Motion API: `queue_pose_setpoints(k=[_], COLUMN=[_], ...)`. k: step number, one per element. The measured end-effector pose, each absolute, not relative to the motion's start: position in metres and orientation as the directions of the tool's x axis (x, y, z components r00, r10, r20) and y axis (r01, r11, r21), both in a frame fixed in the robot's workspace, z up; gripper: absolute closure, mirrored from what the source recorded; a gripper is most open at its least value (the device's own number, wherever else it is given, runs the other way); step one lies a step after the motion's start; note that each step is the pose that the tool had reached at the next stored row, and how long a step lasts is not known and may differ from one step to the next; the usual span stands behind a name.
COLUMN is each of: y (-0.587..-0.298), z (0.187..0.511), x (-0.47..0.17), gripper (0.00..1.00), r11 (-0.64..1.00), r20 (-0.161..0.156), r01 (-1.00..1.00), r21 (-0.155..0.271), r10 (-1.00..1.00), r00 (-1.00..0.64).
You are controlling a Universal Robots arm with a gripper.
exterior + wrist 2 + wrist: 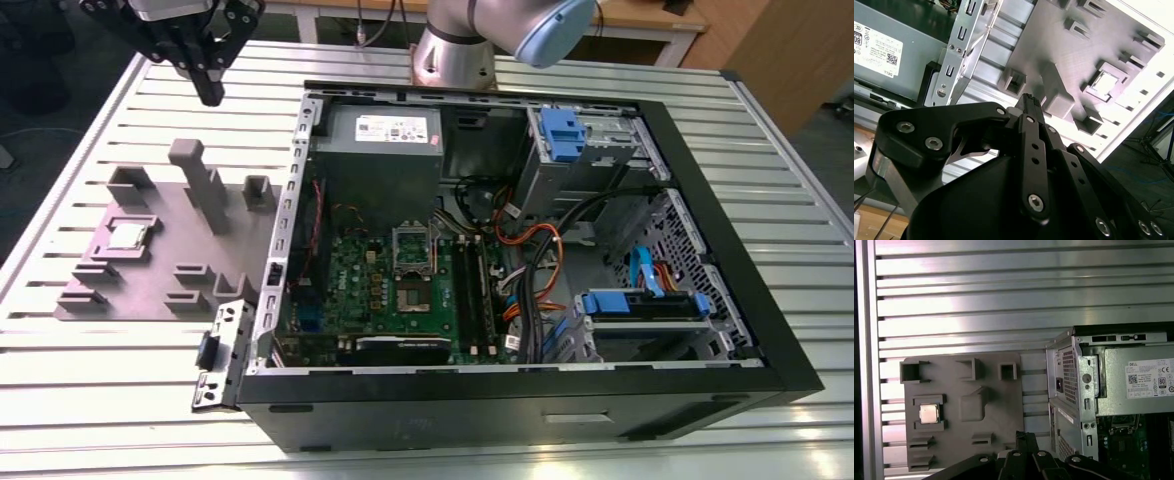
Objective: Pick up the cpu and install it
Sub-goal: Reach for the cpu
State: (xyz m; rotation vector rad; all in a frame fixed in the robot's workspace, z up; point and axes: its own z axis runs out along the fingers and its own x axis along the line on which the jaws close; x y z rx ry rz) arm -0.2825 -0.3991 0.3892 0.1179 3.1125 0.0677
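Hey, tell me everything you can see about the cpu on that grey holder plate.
The cpu is a small flat square chip with a shiny silver metal top and a thin darker rim. It lies flat, top up, seated in a square recess of the grey holder plate, on the exterior view's left of the open computer case. Only the holder touches it; the end effector hangs well apart from it.

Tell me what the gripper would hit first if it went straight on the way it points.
The gripper would likely meet the grey fixture tray, near its edge toward the computer case, away from the cpu; depth is unclear.
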Motion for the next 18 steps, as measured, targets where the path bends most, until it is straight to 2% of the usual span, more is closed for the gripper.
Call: queue_pose_setpoints(k=[18], y=[-0.3991], z=[0.3887], x=[-0.2900], gripper=[0.89], r11=[0.996], r20=[-0.024], r01=[0.075], r21=[0.044], r10=[0.076], r00=[-0.997])
